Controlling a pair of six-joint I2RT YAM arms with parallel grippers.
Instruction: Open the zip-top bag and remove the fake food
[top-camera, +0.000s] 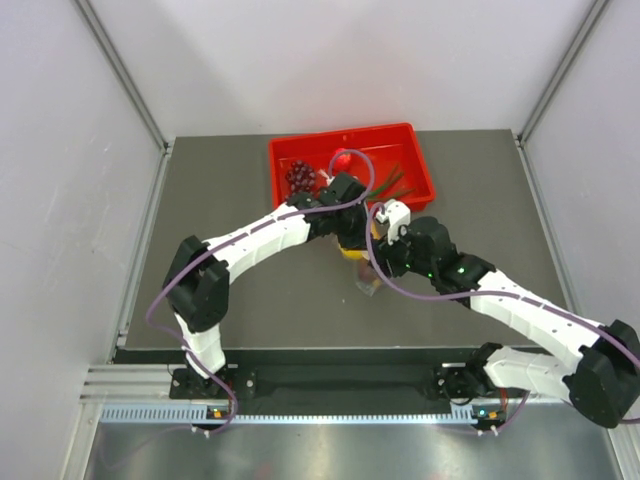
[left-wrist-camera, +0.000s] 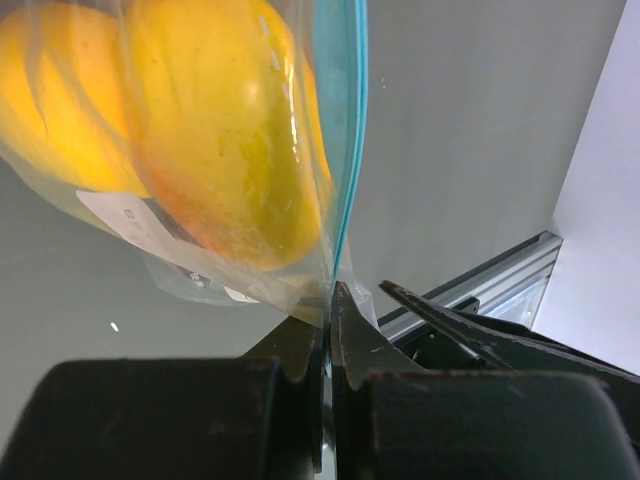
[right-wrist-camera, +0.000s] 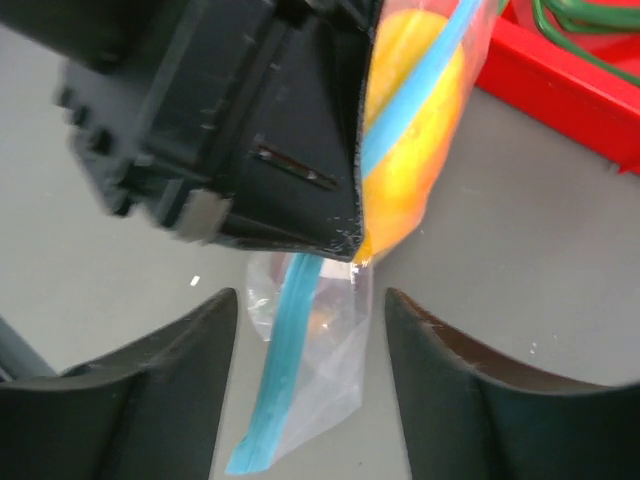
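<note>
Left gripper (left-wrist-camera: 328, 300): clenched on the edge of the zip-top bag (right-wrist-camera: 318, 345), fingers pinched together right beside the teal zip strip (left-wrist-camera: 345, 150).

Bag position: mid-table (top-camera: 250, 300), just on the near side of the red bin (top-camera: 420, 165), hanging from the left gripper. Cannot tell whether its lower corner touches the surface.

Contents seen through the plastic: mango-shaped fruit (left-wrist-camera: 230, 150) against the zip side, lemon (left-wrist-camera: 50, 100) beside it, white label (left-wrist-camera: 125, 218) under them.

Right gripper (right-wrist-camera: 310, 300): released, jaws spread, one on each side of the bag's loose lower end, neither touching it.

In the bin: purple grape bunch (top-camera: 300, 177) at the left and a red ball (top-camera: 341, 160) beside it.
</note>
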